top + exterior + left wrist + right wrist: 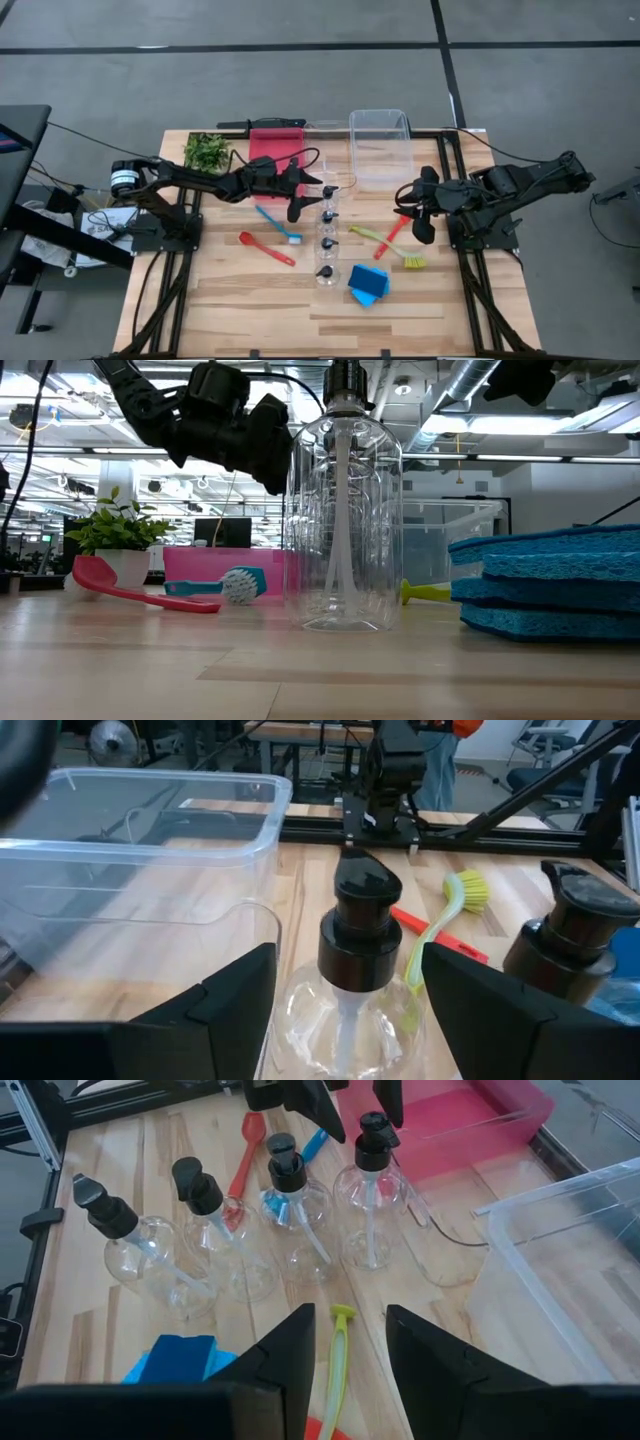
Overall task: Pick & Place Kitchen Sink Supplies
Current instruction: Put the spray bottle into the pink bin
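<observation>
The table [250, 300] carries a clear bin [380, 150] and red bin [272, 150] at its far edge. Four bottles [327, 240] stand in a row mid-table; sponges [368, 284] lie nearer the front edge. My left claw [300, 192] spreads wide around the farthest bottle [350, 970], not gripping. My right claw [420, 215], narrowly parted, holds nothing above a brush and a spatula.

Four bottles [325, 240], two sponges [368, 283], two brushes [278, 223], two spatulas, two bins [380, 148].

Clear bottles [326, 240] with black caps, blue sponges [368, 284], red bin [275, 147], yellow-green brush [390, 249]
</observation>
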Robot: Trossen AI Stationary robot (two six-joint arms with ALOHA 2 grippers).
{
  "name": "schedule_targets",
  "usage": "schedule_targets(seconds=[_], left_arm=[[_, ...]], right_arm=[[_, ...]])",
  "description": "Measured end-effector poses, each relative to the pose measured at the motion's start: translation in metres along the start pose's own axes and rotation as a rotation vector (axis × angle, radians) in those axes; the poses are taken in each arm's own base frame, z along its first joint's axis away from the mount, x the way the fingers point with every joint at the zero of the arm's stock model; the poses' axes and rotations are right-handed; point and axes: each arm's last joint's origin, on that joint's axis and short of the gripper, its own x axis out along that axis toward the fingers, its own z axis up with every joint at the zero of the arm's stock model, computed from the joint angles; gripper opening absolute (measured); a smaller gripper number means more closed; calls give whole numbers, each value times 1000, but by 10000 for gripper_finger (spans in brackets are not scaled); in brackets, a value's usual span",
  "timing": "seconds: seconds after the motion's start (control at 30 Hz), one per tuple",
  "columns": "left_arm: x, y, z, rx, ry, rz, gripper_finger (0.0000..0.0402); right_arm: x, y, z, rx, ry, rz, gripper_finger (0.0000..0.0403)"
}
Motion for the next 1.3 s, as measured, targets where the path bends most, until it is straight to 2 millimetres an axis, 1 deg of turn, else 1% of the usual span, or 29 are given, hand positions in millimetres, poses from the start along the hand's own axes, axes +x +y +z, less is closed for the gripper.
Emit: schedule_targets(seconds=[0.53,0.73,1.0,1.3], left_arm=[[3,0,0,6,-31,2,254],[3,-4,1,11,-38,-11,254],[3,-4,1,11,-42,-9,254],[5,-3,6,15,-55,-8,254]], right_arm=[[0,0,0,0,-1,0,119],[0,0,0,0,0,0,119],[0,0,0,0,-1,0,119],[0,0,0,0,0,0,119]])
